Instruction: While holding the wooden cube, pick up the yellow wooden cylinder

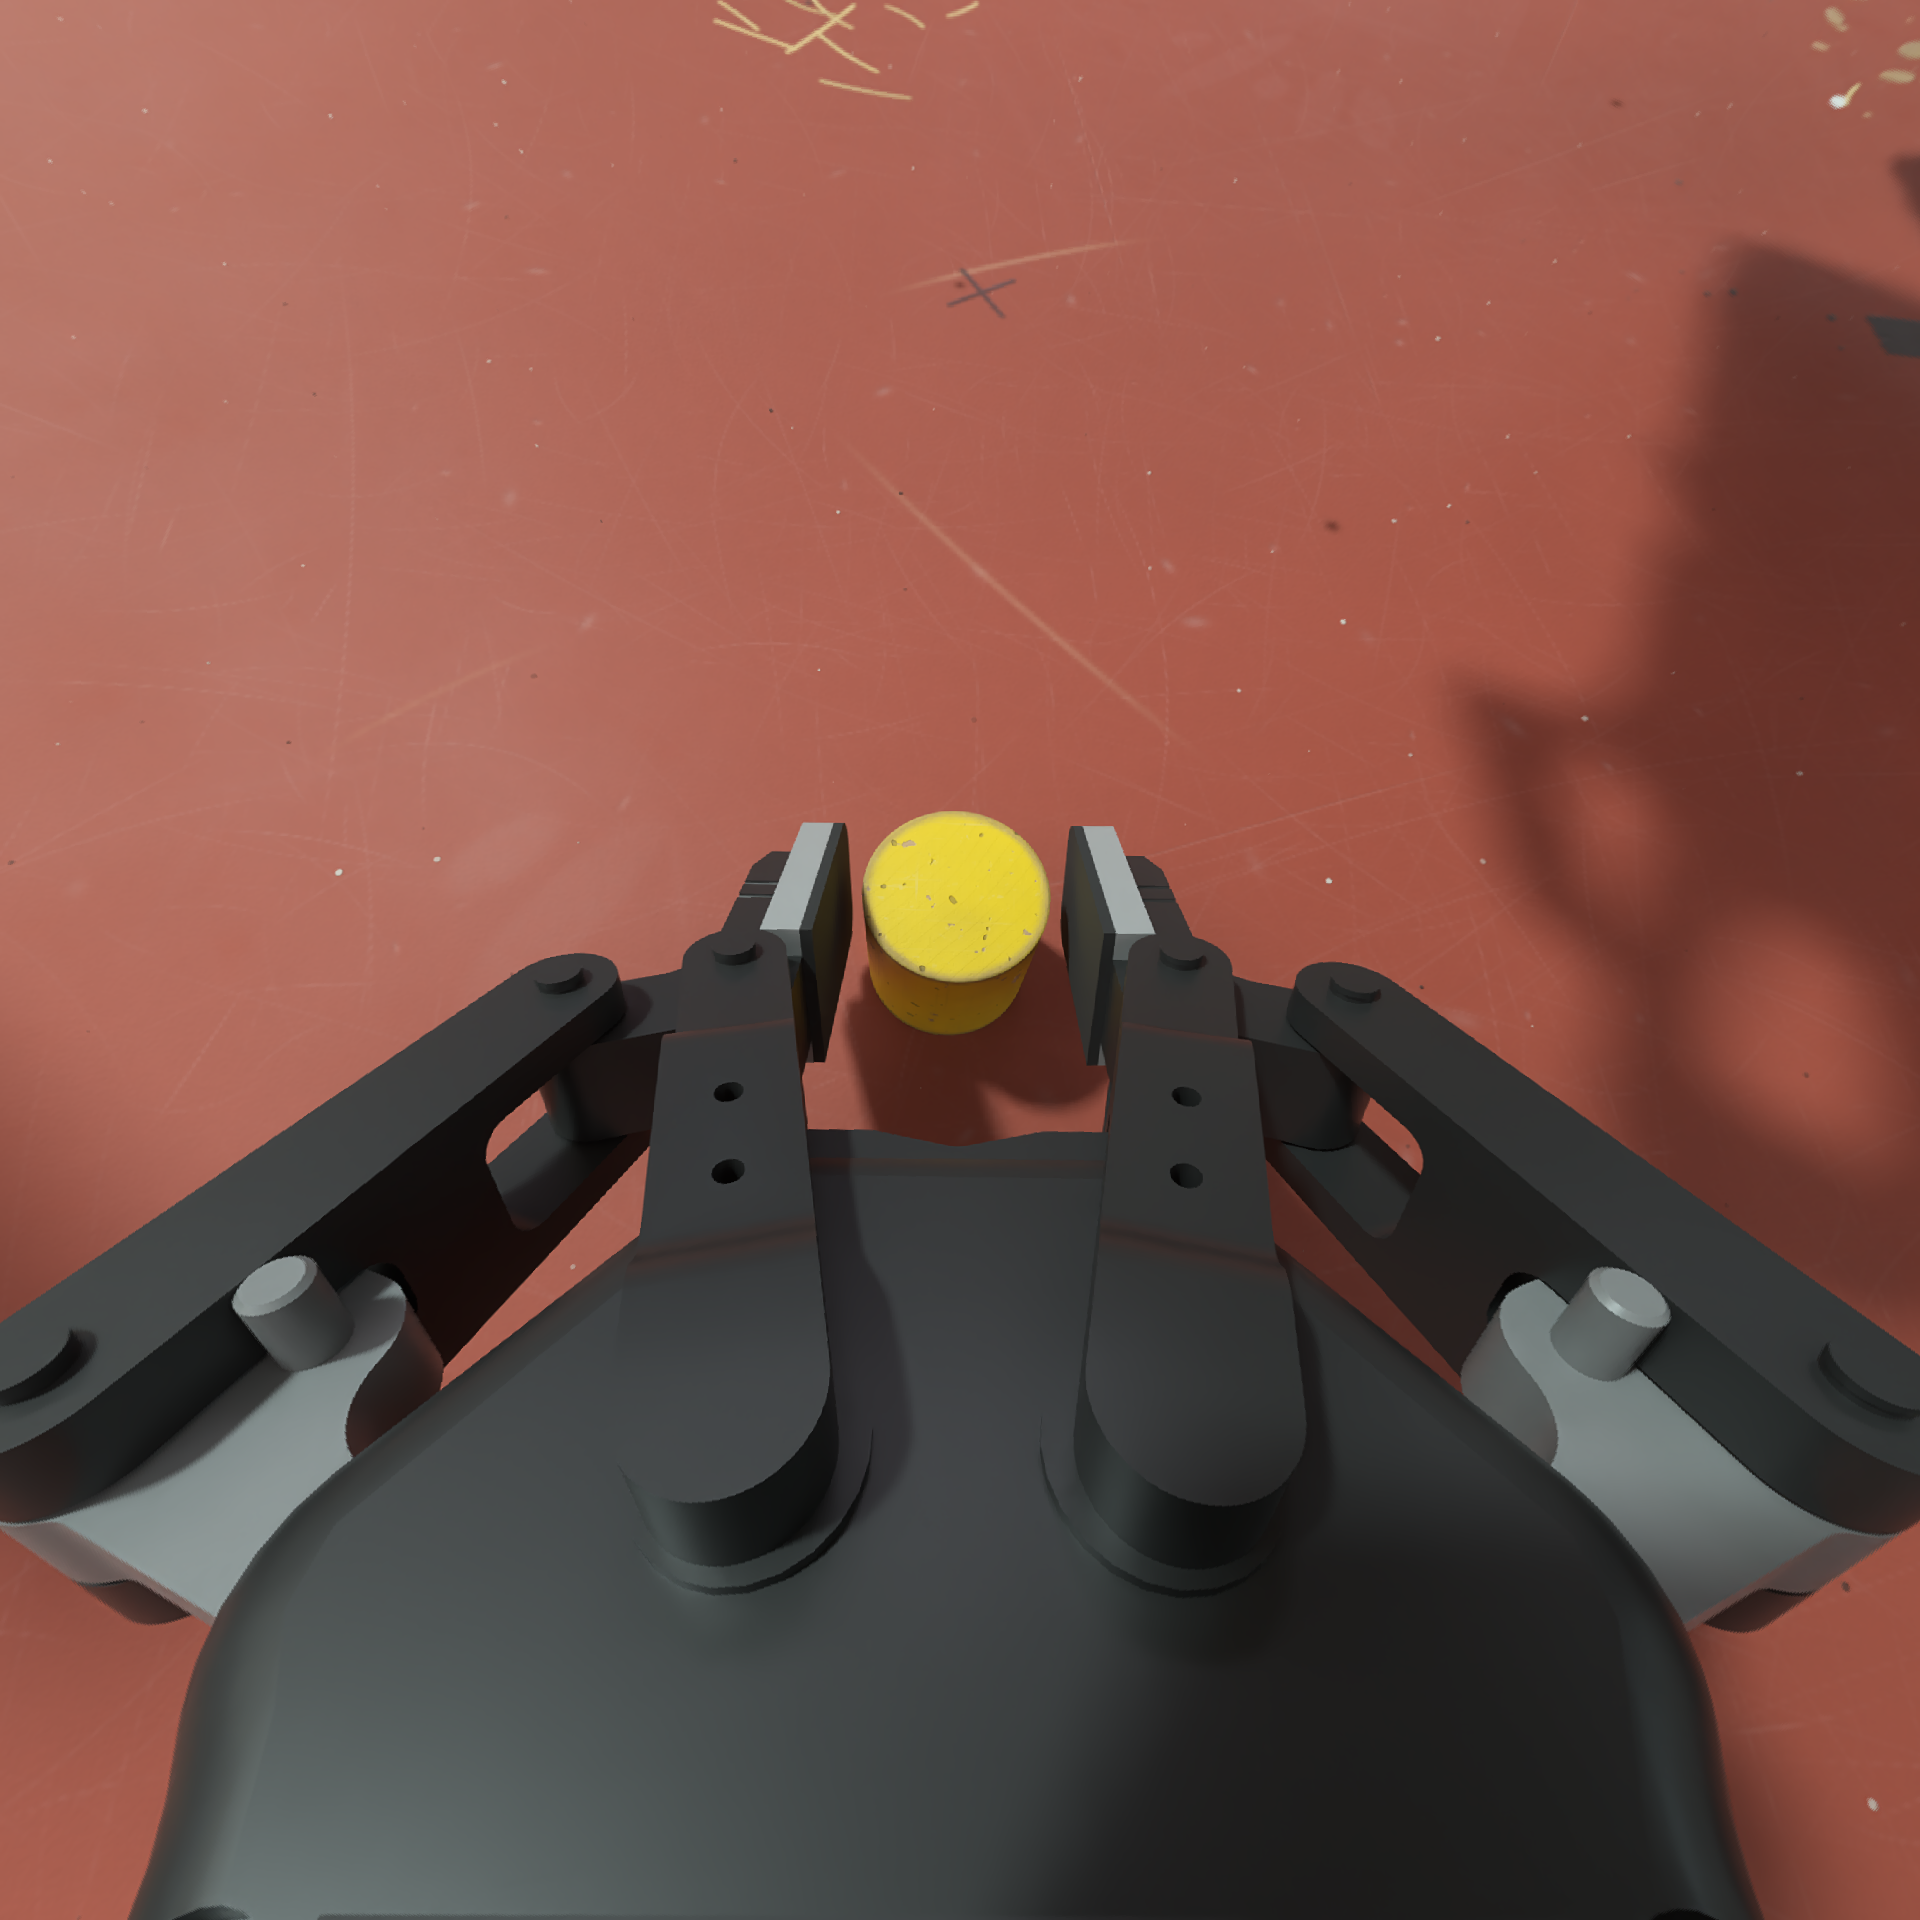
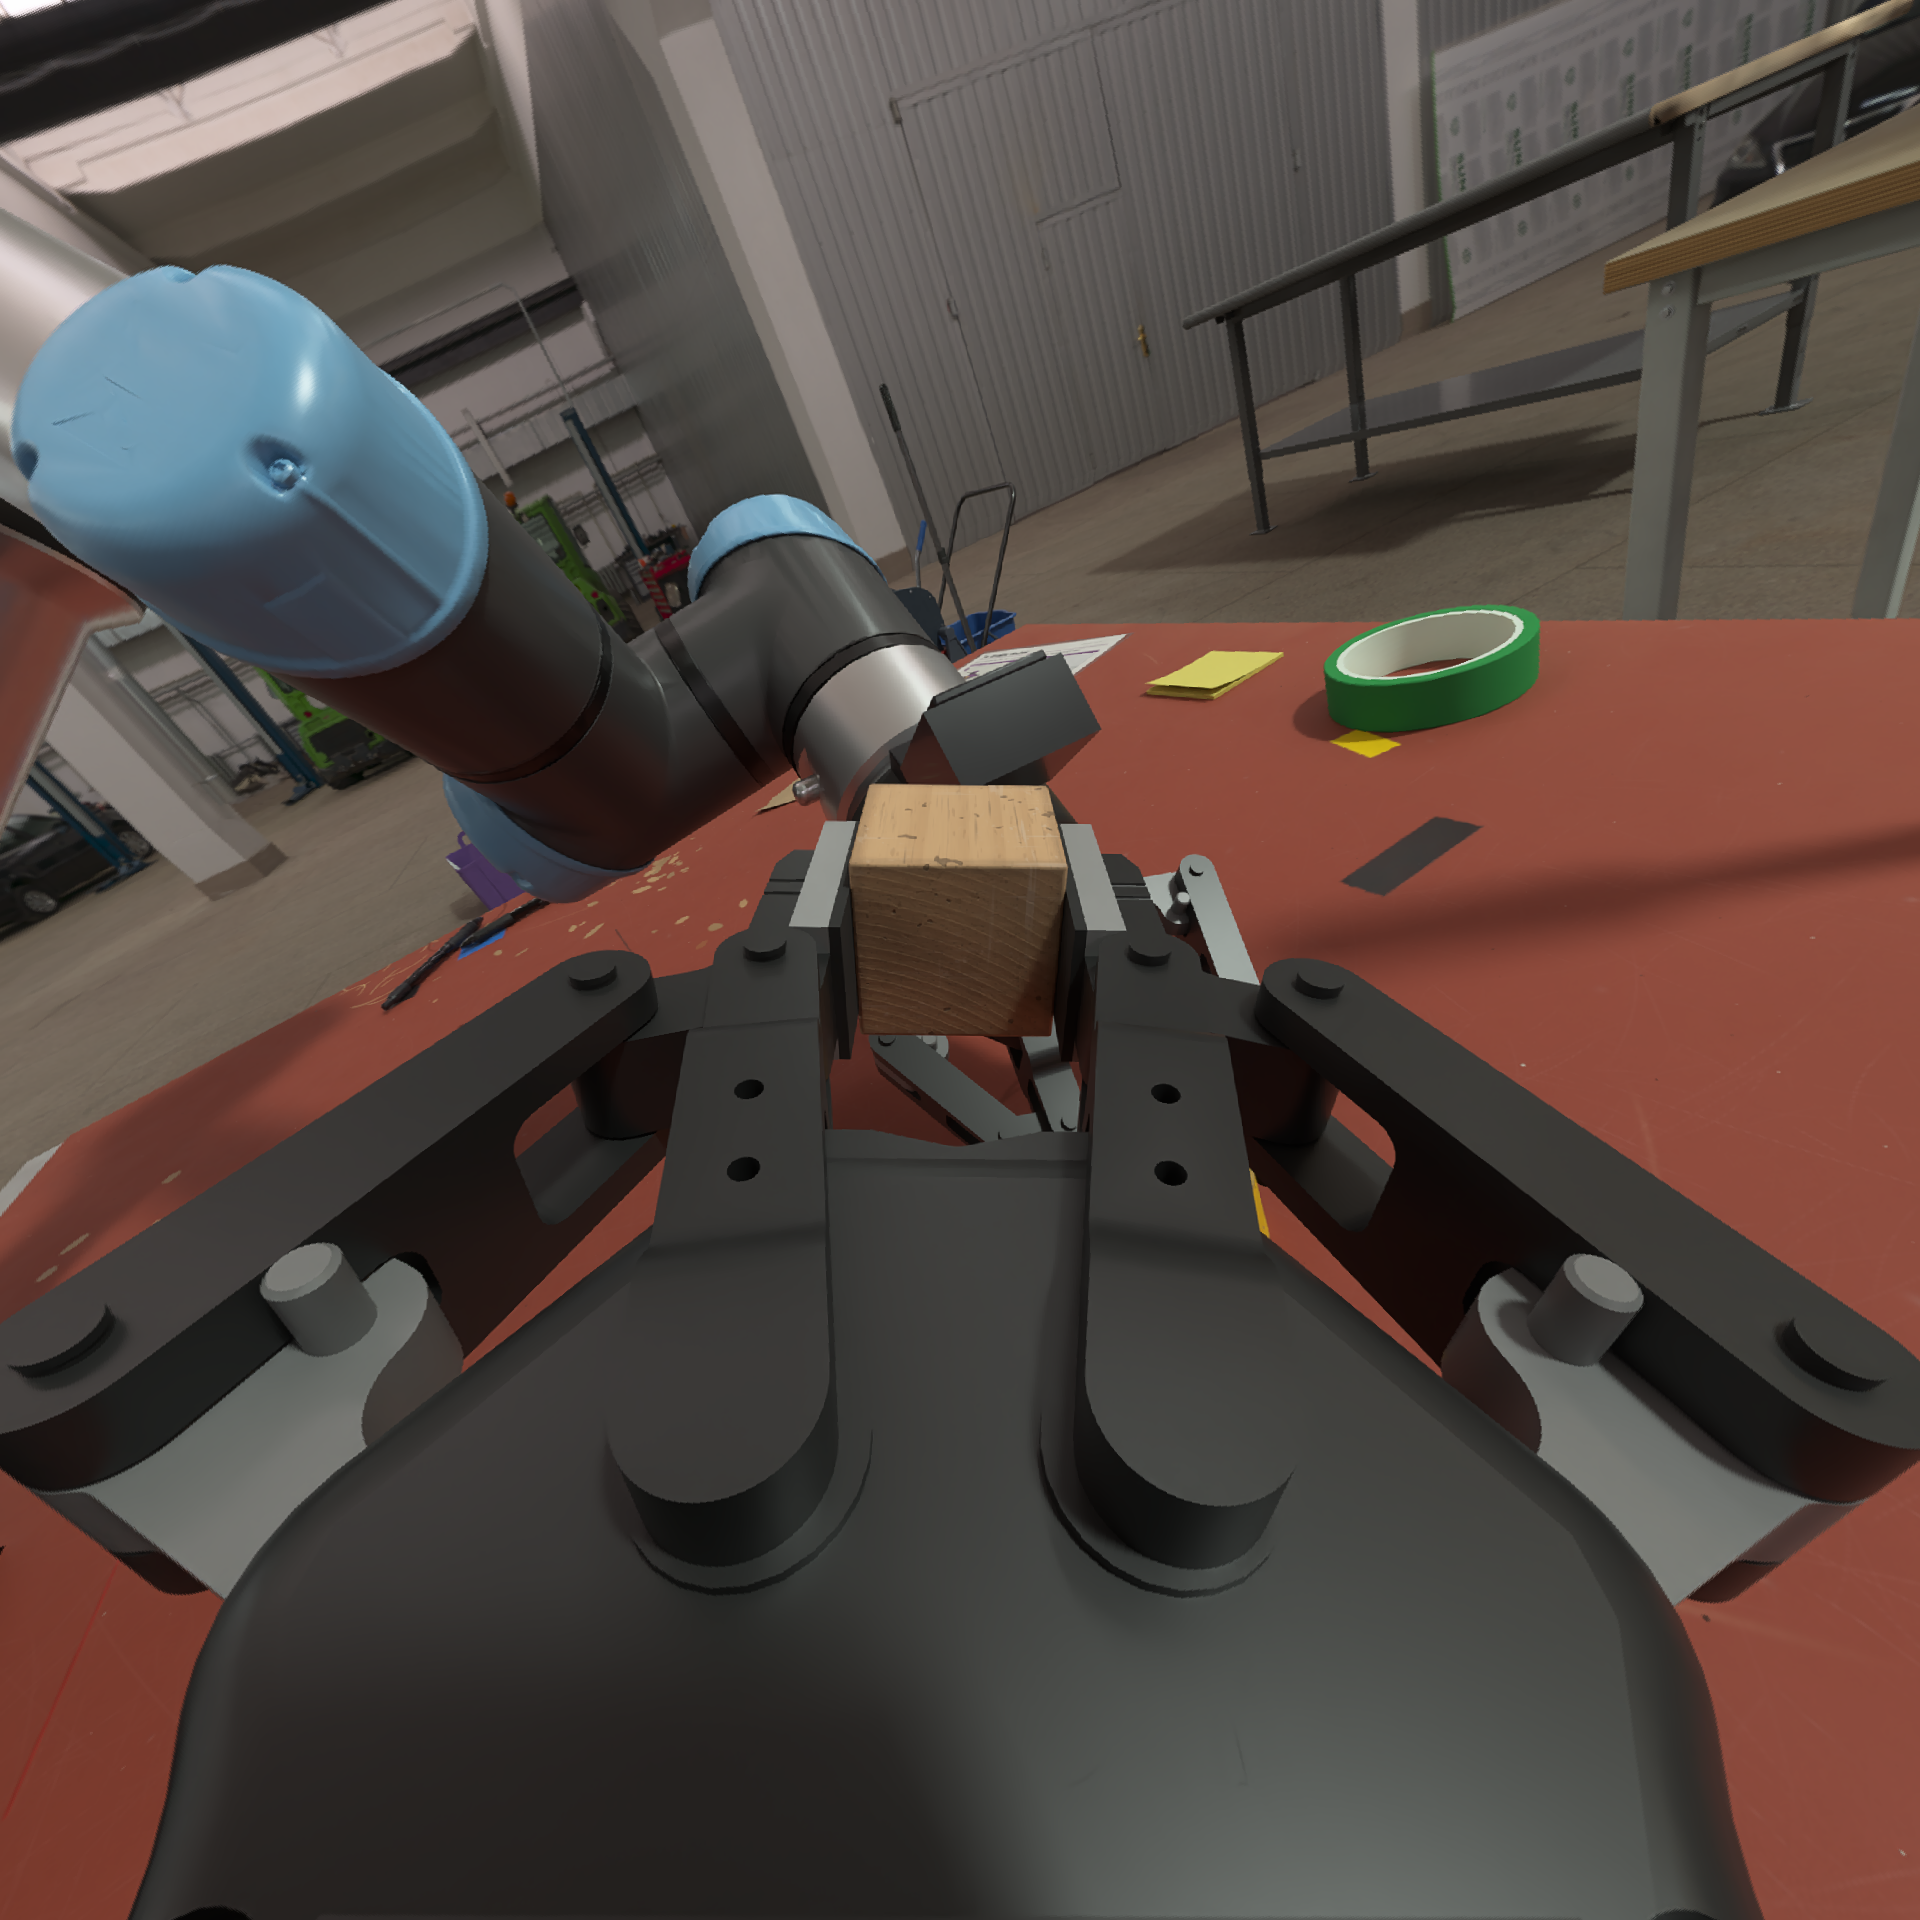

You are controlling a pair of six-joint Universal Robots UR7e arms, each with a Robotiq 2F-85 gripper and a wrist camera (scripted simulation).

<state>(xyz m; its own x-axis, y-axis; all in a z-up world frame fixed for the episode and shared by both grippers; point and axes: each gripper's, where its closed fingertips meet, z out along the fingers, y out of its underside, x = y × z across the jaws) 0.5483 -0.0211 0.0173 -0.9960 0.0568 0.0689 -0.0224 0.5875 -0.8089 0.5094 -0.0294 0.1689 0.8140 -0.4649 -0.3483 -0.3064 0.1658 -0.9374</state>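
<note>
The yellow wooden cylinder (image 1: 956, 904) stands upright on the red table (image 1: 520, 520). My left gripper (image 1: 956, 935) is low over the table, with one pad on each side of the cylinder. A narrow gap shows on both sides, so it is open. My right gripper (image 2: 958, 925) is shut on the wooden cube (image 2: 956, 914) and holds it above the table. In the right wrist view the left arm (image 2: 623, 675) reaches down just behind the cube, and the cube hides most of the left gripper.
A green tape roll (image 2: 1432, 665), a folded yellow paper (image 2: 1214, 673), a small yellow scrap (image 2: 1363, 743), a dark strip (image 2: 1411, 854) and a white sheet (image 2: 1049, 655) lie toward the table's far edge. Wood shavings (image 1: 821, 47) lie beyond the cylinder.
</note>
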